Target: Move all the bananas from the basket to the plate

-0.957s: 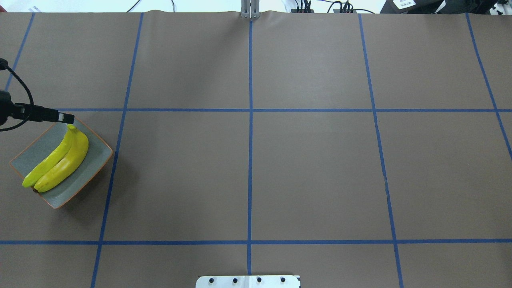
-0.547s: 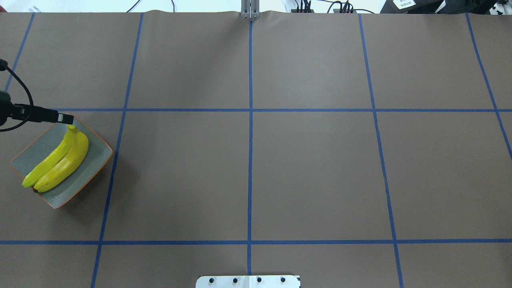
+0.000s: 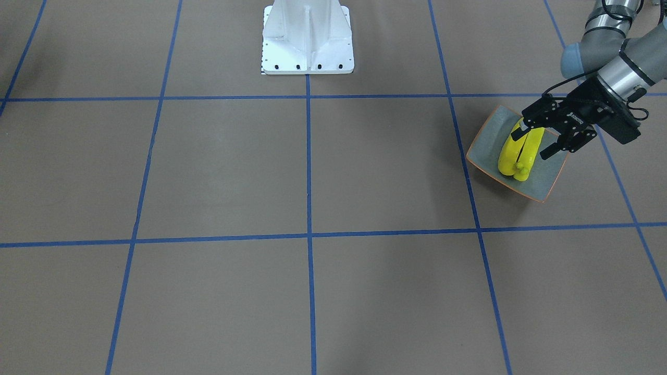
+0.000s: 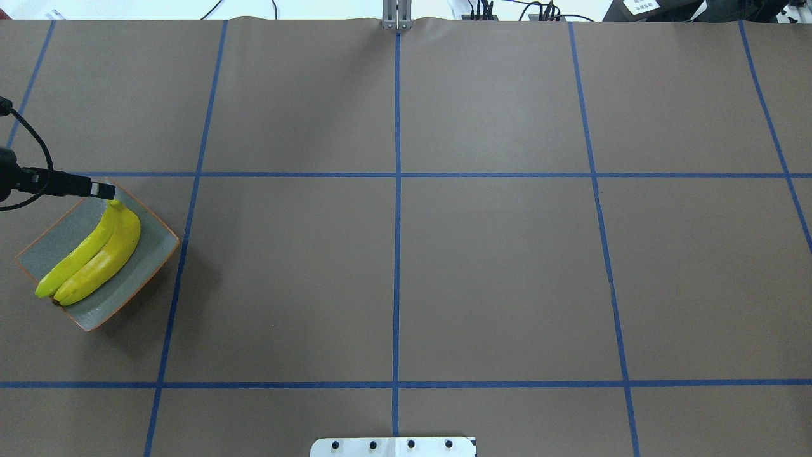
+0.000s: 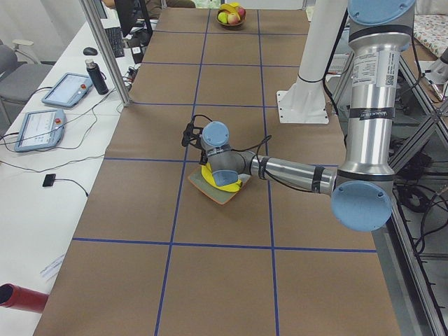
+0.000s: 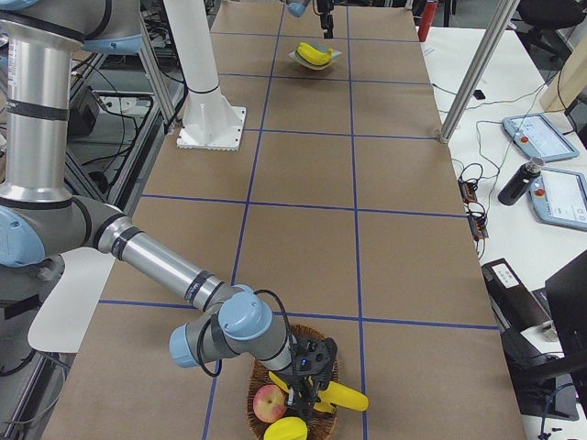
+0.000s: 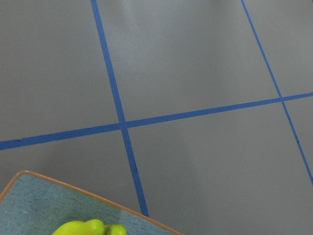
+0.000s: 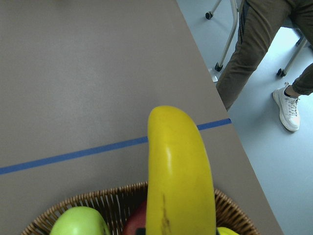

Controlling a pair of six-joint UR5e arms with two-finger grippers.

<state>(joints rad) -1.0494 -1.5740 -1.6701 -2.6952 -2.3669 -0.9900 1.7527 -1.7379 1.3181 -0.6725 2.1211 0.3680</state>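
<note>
Counter (image 4: pixel 406 279): taped grid.
Done: two bananas (image 4: pixel 95 254) on plate (image 4: pixel 151 249).
To go: banana (image 8: pixel 178 171) in basket (image 8: pixel 88 199), far from plate.
My left fingers (image 3: pixel 555 147): spread over plate.
My right fingers (image 6: pixel 301 396): closed on a banana.

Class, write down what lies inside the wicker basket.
In the basket: bananas, a red apple, a green apple. The right gripper covers whatever lies beneath it.

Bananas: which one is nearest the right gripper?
The long banana sticking out over the basket rim, right at the right gripper. The pair on the plate lies at the far end, under the left gripper.
</note>
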